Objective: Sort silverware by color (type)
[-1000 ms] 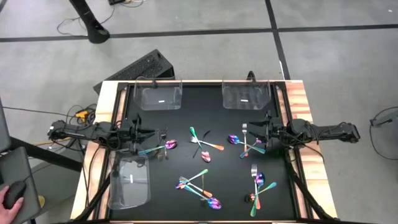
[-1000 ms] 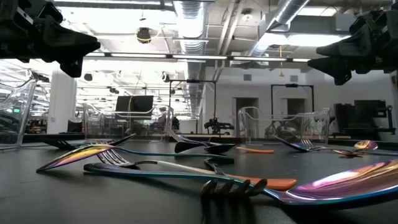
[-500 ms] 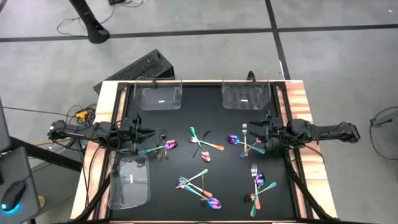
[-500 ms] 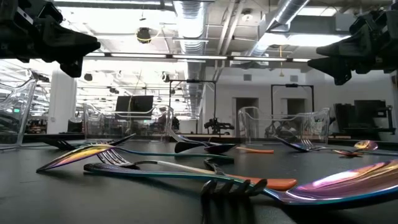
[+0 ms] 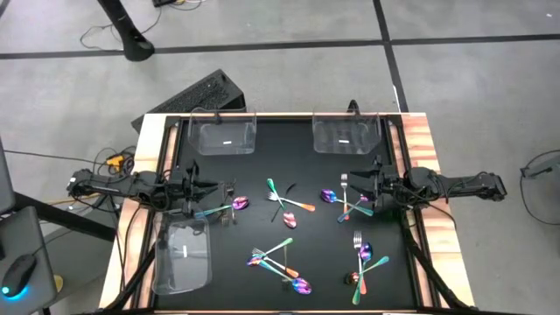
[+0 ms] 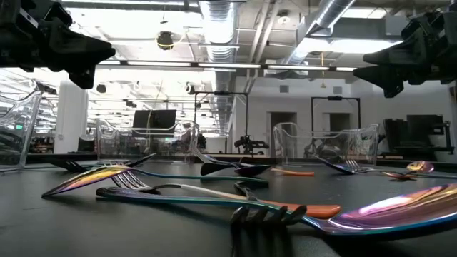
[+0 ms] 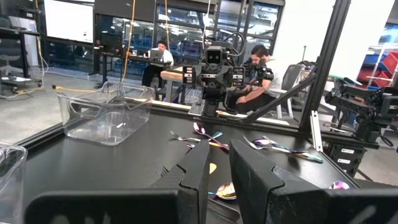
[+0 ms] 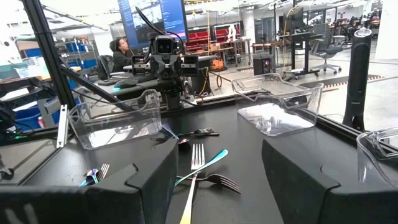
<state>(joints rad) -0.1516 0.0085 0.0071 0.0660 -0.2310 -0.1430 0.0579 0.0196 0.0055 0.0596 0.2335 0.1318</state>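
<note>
The near-left clear tray sits inside the table edge, and the silverware colours blur together in each tangled pile.

No text, label or number can be read

R pincer wide apart, forks on table betw fingers, clear trays beyond

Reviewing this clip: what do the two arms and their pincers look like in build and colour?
Both arms are black, slim and jointed, mirror images of each other in the high view. The left pincer and right pincer each end in two flat, blocky dark fingers, matte and unmarked. Seen head-on, each wrist is a boxy black assembly with a small camera on top. Dark cables trail along the table's side edges.
</note>
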